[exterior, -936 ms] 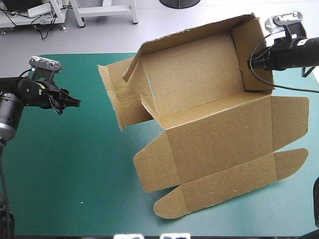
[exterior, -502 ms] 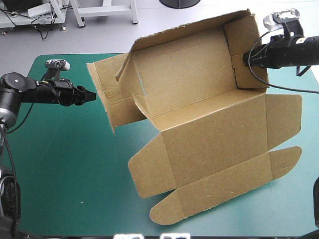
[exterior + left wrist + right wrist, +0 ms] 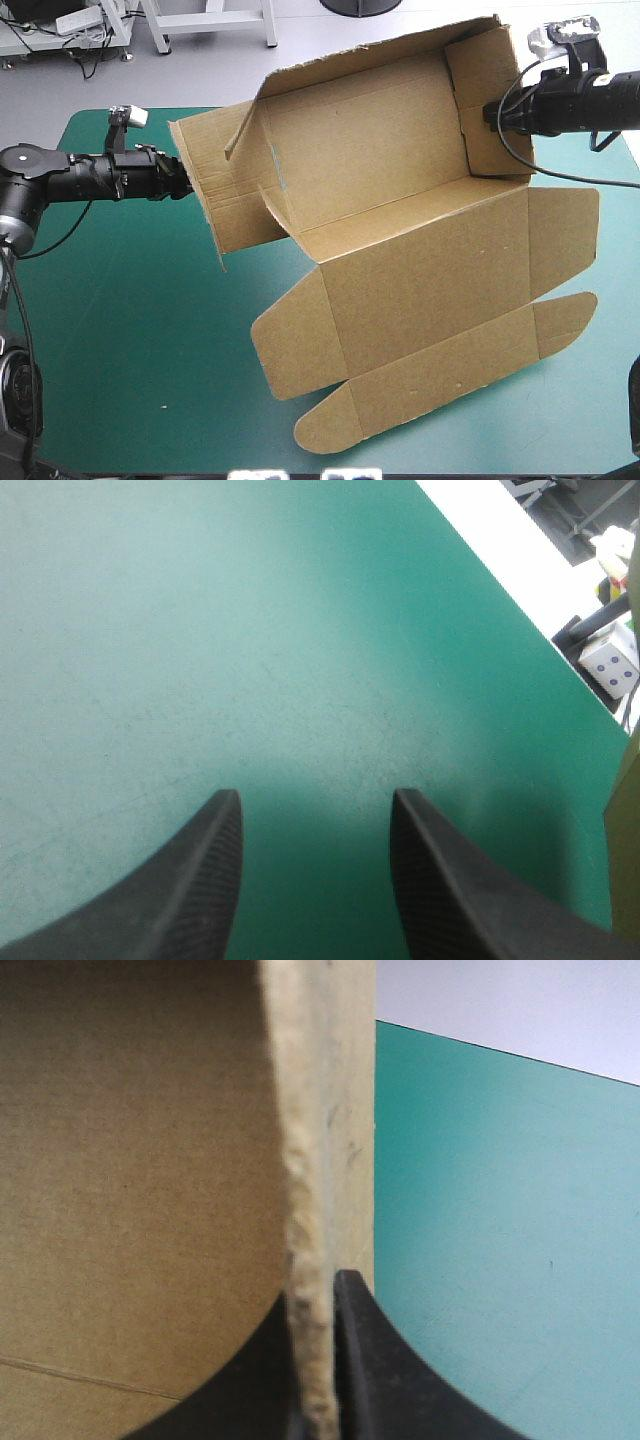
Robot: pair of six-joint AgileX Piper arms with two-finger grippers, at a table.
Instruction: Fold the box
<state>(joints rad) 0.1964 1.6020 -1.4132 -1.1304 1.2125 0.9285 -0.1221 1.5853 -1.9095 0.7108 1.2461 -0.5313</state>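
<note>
**1. Task object.** I see the box [image 3: 400,200], a cut sheet of brown corrugated board, partly erected over the middle and right of the table. The table's teal-green cover [image 3: 120,330] lies bare to the box's left. The long back wall [image 3: 360,110] stands raised, and the far part of the box reaches past the table's far edge. The broad lid panel [image 3: 430,270] spreads open toward the near edge, with rounded flaps on its outer strip.

**2. Right gripper.** The right gripper [image 3: 490,113], a pair of broad black curved fingers, comes in from the table's right. It is clamped on the raised right end wall [image 3: 495,100]. In the right wrist view I see the raw edge of that wall running straight between the fingers [image 3: 370,1360], which are all but closed on the board. The inner face of the box fills one side of that edge, and the teal-green cover shows on the other.

**3. Left gripper.** The left gripper [image 3: 183,188] reaches in from the table's left. Its tip is just beside the box's left end flap [image 3: 215,200], but I cannot tell whether they touch. In the left wrist view its black fingers stand well apart, released, with only teal-green cover between and ahead of them. A sliver of the brown board shows beside one finger.
</note>
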